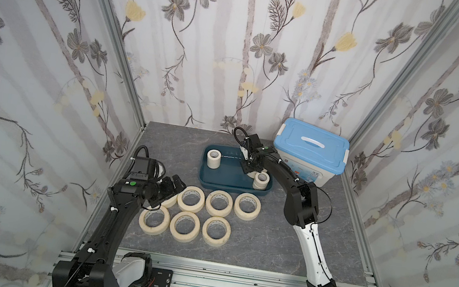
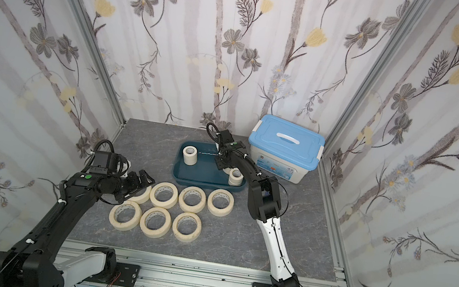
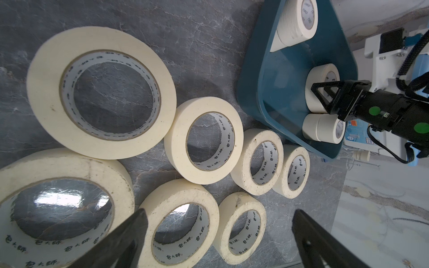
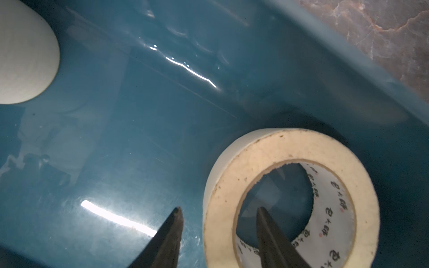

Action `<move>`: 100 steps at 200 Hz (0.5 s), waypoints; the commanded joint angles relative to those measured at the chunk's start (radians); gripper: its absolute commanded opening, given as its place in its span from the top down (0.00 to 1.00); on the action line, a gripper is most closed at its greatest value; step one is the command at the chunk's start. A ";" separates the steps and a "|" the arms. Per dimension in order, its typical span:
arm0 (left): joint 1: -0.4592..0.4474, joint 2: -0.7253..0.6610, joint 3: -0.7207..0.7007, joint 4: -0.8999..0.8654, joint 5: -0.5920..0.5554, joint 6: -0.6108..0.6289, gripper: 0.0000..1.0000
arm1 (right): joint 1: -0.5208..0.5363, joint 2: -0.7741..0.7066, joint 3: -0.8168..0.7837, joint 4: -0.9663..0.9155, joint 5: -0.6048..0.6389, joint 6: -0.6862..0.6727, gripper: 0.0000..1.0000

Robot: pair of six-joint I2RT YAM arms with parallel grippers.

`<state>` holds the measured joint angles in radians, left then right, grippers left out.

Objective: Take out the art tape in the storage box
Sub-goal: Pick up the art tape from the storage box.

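Seven large cream masking-tape rolls (image 1: 213, 230) lie out on the grey marbled table, small ones remain in the shallow teal plastic tray (image 1: 217, 176), where the right hand (image 4: 218, 213) straddles one roll's (image 4: 292, 199) wall, not yet clamped; the left hand (image 3: 218, 218) gapes wide, empty.

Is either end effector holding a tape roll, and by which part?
Left end effector: nothing. Right end effector straddles a small roll's wall, one finger inside the core; a firm grip cannot be told.

Grey marbled surface (image 1: 253, 246), on which are laid: dark teal plastic tray (image 1: 222, 181), white tub with light-blue lid (image 1: 310, 153), seven cream tape rings (image 1: 215, 230).
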<state>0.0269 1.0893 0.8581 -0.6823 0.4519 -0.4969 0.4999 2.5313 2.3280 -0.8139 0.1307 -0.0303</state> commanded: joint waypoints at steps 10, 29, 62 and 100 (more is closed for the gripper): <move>-0.001 0.009 0.009 0.026 -0.009 0.013 0.00 | 0.002 0.019 0.023 -0.027 -0.017 -0.010 0.54; -0.001 0.012 0.009 0.024 -0.009 0.015 0.00 | 0.001 0.028 0.026 -0.026 -0.022 -0.008 0.57; -0.001 0.011 0.011 0.021 -0.011 0.014 0.00 | 0.001 0.036 0.028 -0.031 -0.020 -0.010 0.63; -0.002 0.006 0.011 0.018 -0.012 0.012 0.00 | 0.001 0.023 0.029 -0.033 -0.012 -0.014 0.75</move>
<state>0.0257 1.0996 0.8600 -0.6773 0.4473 -0.4969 0.4980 2.5633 2.3493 -0.8200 0.1223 -0.0364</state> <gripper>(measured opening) 0.997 0.272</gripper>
